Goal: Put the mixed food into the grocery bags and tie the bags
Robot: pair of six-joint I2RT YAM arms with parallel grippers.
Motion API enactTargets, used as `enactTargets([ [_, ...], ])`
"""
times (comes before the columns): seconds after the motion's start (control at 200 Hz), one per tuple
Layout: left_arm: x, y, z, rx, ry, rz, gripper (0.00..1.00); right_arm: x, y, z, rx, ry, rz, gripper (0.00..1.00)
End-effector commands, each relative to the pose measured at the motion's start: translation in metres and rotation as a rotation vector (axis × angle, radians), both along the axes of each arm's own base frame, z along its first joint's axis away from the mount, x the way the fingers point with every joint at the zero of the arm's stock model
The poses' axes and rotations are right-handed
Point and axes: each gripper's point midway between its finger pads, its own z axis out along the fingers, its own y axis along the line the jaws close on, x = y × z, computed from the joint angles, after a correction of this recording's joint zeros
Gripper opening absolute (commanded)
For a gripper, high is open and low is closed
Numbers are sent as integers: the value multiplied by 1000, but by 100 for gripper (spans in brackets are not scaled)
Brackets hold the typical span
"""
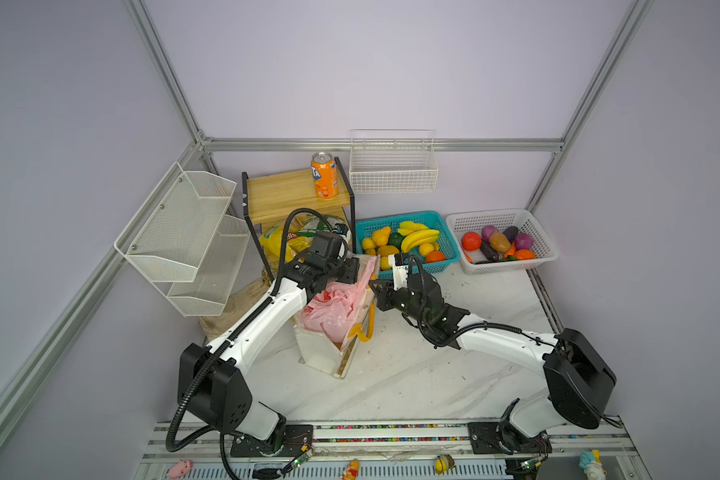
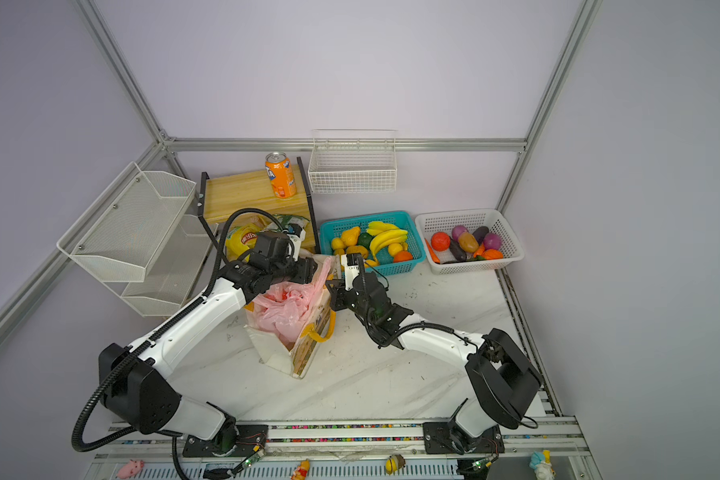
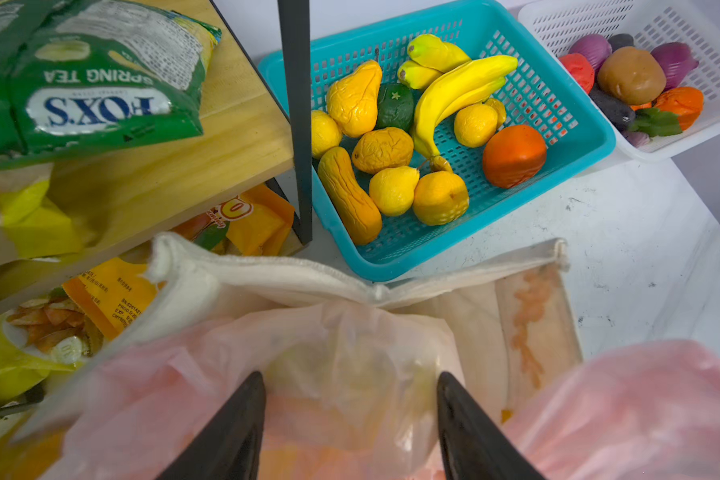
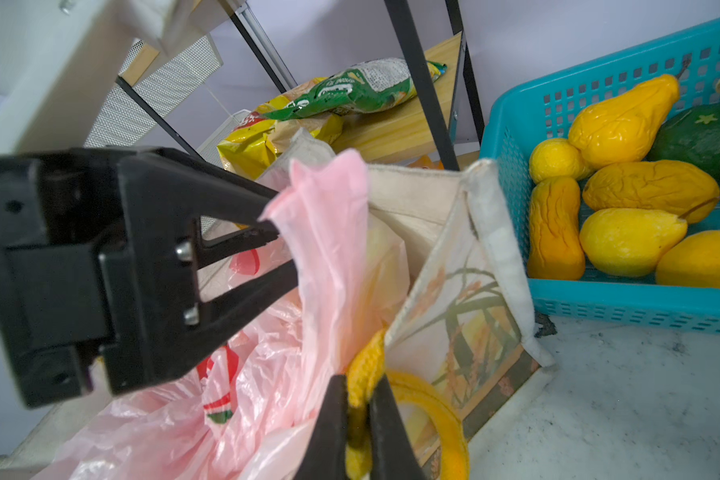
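Right tool (image 4: 360,384) clamps the yellow handle (image 4: 366,357), I reckon to hold the white tote (image 4: 466,291) open-mouthed on the worktop (image 4: 620,395), while my left tool (image 3: 350,378), jaws parted and empty, hovers over the pink bag (image 4: 329,249) tucked inside; toy fruits (image 4: 628,241) sit in teal basket (image 4: 624,303) beside.

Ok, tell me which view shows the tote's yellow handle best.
The right wrist view. There the yellow handle sits large in the foreground, pinched in the right hand. In both top views the handle is only a small loop on the side of the tote. The left wrist view hardly shows it, if at all.
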Motion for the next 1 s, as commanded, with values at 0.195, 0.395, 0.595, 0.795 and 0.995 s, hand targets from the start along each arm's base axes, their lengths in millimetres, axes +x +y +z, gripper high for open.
enactTargets([
  [0.195, -25, 16, -49, 0, 85, 33, 62, 5, -4, 23, 11, -64, -20, 11],
  [0.395, -27, 9, -49, -39, 96, 13, 64, 4, -4, 28, 12, -65, -15, 13],
  [0.595, -26, 2, 16, -132, -37, -17, 75, 0, -9, 25, -2, -58, -19, 17],
  [0.795, -40, 14, 54, -147, -142, -6, 81, 0, -13, 25, -16, -60, -36, 34],
  [0.995, -81, 36, 47, -119, -107, 7, 81, 2, -21, 33, -36, -88, -61, 51],
])
